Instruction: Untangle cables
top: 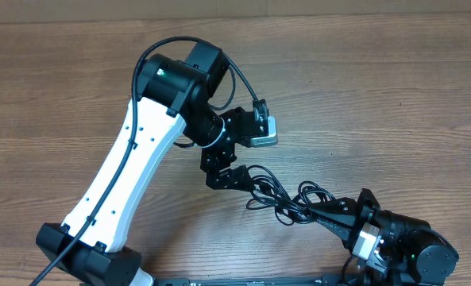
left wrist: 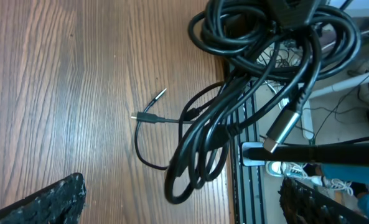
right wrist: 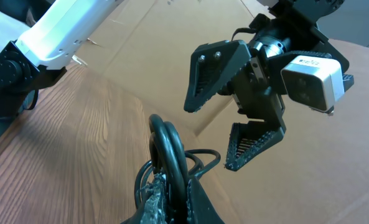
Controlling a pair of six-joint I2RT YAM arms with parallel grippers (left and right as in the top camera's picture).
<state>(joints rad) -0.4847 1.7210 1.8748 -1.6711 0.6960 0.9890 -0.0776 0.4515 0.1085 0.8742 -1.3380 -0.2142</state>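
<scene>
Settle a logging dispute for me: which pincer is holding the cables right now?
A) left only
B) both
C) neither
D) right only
D: in the right wrist view, the right pincer is clamped on the cables, while the left pincer hangs open, gripping nothing.

Cables in the air beside left claw
</scene>
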